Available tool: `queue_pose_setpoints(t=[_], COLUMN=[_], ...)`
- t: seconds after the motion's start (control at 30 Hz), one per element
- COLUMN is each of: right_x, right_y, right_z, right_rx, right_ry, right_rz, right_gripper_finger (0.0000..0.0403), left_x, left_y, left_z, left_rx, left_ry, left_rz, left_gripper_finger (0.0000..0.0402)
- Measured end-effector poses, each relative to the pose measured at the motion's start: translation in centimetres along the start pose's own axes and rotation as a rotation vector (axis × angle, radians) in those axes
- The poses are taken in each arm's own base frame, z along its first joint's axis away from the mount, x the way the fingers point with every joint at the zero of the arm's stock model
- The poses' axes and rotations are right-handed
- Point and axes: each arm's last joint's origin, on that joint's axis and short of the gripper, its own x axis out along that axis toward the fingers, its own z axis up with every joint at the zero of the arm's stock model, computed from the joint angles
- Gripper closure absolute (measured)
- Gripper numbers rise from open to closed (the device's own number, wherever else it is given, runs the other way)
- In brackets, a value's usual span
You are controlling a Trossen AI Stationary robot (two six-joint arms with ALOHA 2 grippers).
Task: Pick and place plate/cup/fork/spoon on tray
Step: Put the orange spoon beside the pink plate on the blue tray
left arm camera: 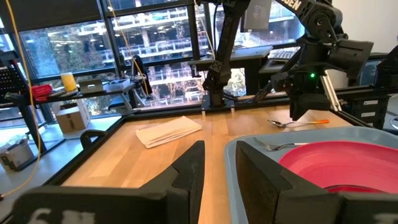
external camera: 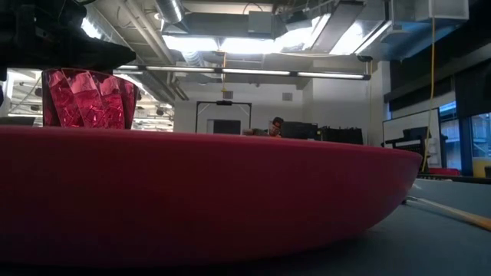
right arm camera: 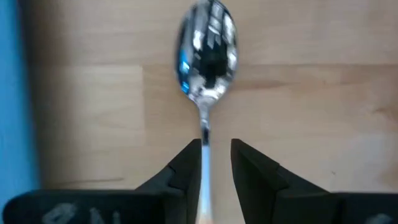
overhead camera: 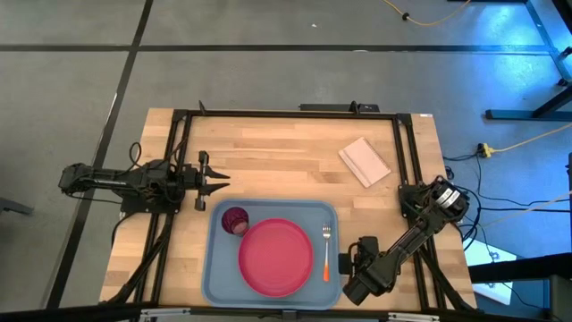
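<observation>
The light blue tray (overhead camera: 219,268) lies at the table's near middle. On it rest the pink-red plate (overhead camera: 275,257), the maroon cup (overhead camera: 234,220) at its far left, and the fork (overhead camera: 326,250) along its right side. The spoon (right arm camera: 207,53) lies flat on the wood just right of the tray, and also shows in the left wrist view (left arm camera: 287,123). My right gripper (right arm camera: 216,152) points down over it, narrowly open, with a finger on either side of the spoon's thin neck. My left gripper (overhead camera: 223,183) waits narrowly open and empty beyond the tray's far left corner.
A white folded napkin (overhead camera: 365,161) lies at the table's far right. Bare wood stretches between it and the tray. Black frame rails (overhead camera: 179,161) run along the table's left, far and right sides. A person sits far off in the room (external camera: 276,126).
</observation>
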Motion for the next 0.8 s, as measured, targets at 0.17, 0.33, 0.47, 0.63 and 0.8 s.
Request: queue_pose_setpoints(t=[0.17,0.33,0.47,0.63,0.8], right_x=[0.01,0.12,0.12,0.13,-0.22], right_y=[0.2,0.23,0.23,0.23,0.46], right_z=[-0.09,-0.16,-0.15,-0.15,-0.05], right_rx=[-0.025,-0.037,-0.037,-0.041,-0.058], right_ry=[0.002,0.009,0.008,0.008,-0.045], right_rz=[0.029,0.036,0.036,0.036,0.094], right_gripper_finger=[0.0312,0.0312,0.0312,0.0316,0.039], left_x=[0.0,0.0,0.0,0.0,0.0], left_y=[0.0,0.0,0.0,0.0,0.0], left_z=[0.0,-0.01,0.0,0.0,0.0], left_rx=[0.0,0.0,0.0,0.0,0.0], left_ry=[0.0,0.0,0.0,0.0,0.0], left_rz=[0.0,0.0,0.0,-0.001,0.0], left_gripper_finger=[0.0318,0.0318,0.0318,0.0318,0.0318])
